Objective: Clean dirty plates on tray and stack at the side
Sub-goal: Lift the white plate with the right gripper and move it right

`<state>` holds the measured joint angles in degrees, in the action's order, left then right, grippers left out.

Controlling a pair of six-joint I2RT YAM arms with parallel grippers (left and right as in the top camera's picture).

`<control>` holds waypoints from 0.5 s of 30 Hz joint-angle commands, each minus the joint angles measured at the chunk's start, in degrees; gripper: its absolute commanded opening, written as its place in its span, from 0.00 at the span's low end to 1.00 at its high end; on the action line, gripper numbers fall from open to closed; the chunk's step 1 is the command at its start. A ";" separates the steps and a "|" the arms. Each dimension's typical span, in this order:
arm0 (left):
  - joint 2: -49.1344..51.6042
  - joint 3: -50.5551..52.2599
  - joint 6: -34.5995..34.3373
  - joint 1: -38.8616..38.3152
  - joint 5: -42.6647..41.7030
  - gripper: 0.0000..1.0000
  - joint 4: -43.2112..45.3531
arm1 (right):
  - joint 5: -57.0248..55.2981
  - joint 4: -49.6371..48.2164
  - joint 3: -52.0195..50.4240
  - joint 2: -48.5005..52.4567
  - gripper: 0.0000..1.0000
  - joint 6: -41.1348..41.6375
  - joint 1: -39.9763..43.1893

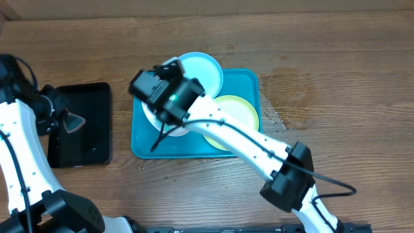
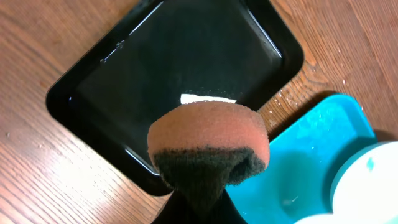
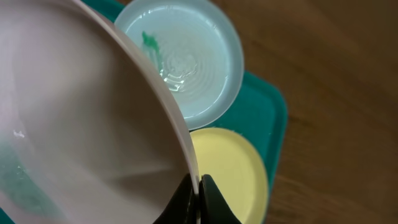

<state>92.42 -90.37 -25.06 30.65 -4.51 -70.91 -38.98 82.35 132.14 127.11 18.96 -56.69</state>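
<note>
My right gripper (image 3: 198,186) is shut on the rim of the white plate (image 3: 81,124), holding it tilted above the teal tray (image 3: 273,118). The pale blue plate (image 3: 186,62), with a small teal smear, lies at the tray's far end, and the yellow-green plate (image 3: 227,174) lies beside it. Overhead, the right gripper (image 1: 158,90) covers most of the white plate (image 1: 147,111) at the left of the tray (image 1: 139,145). My left gripper (image 2: 199,202) is shut on an orange-brown sponge (image 2: 208,140) with a dark scouring side, over the black tray.
A smaller black rectangular tray (image 1: 81,123), wet and glossy, sits left of the teal tray on the wooden table. Water droplets speckle the wood (image 1: 278,120) to the right of the teal tray. The right arm crosses diagonally over the teal tray.
</note>
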 commanded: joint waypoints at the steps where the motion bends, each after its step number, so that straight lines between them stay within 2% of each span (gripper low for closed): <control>1: -0.28 0.33 -2.82 0.46 -0.59 0.04 -0.33 | -14.58 0.24 2.10 -2.16 0.04 -11.13 -3.80; 7: -0.28 0.33 -3.13 0.48 0.02 0.04 -0.70 | -32.09 0.00 2.10 -2.16 0.04 -14.05 -8.74; 12: -0.28 0.33 -3.32 0.46 0.02 0.04 -0.79 | -32.98 -1.25 2.10 -2.16 0.04 -20.57 -10.47; 15: -0.28 0.33 -3.32 0.46 0.02 0.04 -0.76 | -32.92 -1.22 2.10 -2.16 0.04 -20.68 -10.47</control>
<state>92.42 -90.37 -27.11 31.16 -4.51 -71.61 -67.85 81.47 132.86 126.85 0.82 -67.33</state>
